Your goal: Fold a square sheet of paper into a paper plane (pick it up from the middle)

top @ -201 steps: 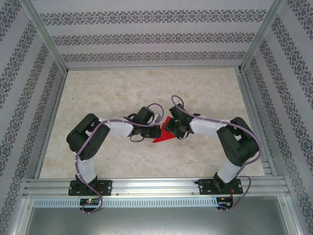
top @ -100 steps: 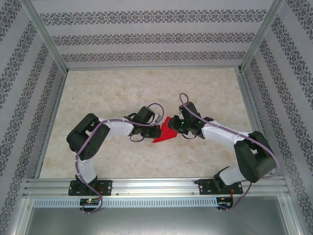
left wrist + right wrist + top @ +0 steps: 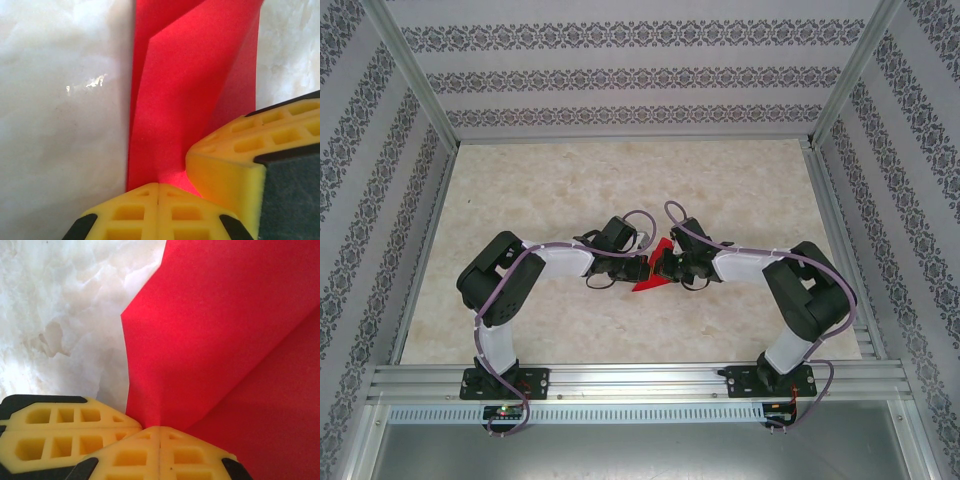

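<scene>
The red paper is a creased, pointed shape held just above the middle of the table between both arms. My left gripper is shut on its left side; in the left wrist view the paper rises from the closed yellow fingertips with a long fold down it. My right gripper is shut on the paper's right side; in the right wrist view the paper fans out from its pressed-together fingertips. The other arm's yellow fingers sit right beside each grip.
The marble-patterned tabletop stretches around the arms, ringed by an aluminium frame and patterned walls. Both arm bases are bolted to the near rail.
The right arm swung out to the right, then came back in; its gripper now sits closer to the left one. The paper looks narrower and more upright. The left arm held still.
</scene>
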Motion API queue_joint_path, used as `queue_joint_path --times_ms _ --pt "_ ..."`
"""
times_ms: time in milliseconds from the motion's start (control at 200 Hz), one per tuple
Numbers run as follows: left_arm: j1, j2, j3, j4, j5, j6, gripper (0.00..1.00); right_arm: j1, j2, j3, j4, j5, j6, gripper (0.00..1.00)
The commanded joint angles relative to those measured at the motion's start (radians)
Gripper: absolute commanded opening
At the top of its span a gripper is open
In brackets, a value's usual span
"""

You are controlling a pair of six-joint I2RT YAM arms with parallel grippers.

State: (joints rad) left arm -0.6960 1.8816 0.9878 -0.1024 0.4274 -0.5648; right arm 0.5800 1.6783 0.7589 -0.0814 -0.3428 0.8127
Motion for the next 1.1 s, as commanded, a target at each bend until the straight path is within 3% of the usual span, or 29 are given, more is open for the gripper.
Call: queue_joint_path --times_ms 0,355,520,874,1094 --pt "-0.003 0.059 -0.021 -0.155 -0.076 0.023 0.01 -0.014 0.028 0.023 0.007 0.019 -0.023 0.02" --pt "-0.004 0.064 -0.023 -0.176 -0.075 0.036 0.00 -0.074 -0.039 0.014 -0.028 0.083 -0.034 0.04" --pt "-0.005 0.065 -0.021 -0.177 -0.072 0.040 0.01 -0.059 -0.084 0.034 0.002 0.035 -0.061 0.04" --pt "-0.007 0.064 -0.021 -0.181 -0.072 0.049 0.00 -0.022 0.056 0.087 0.028 -0.005 -0.043 0.04" --pt "-0.007 0.065 -0.022 -0.189 -0.073 0.049 0.00 -0.072 0.069 0.045 0.020 0.030 -0.051 0.04"
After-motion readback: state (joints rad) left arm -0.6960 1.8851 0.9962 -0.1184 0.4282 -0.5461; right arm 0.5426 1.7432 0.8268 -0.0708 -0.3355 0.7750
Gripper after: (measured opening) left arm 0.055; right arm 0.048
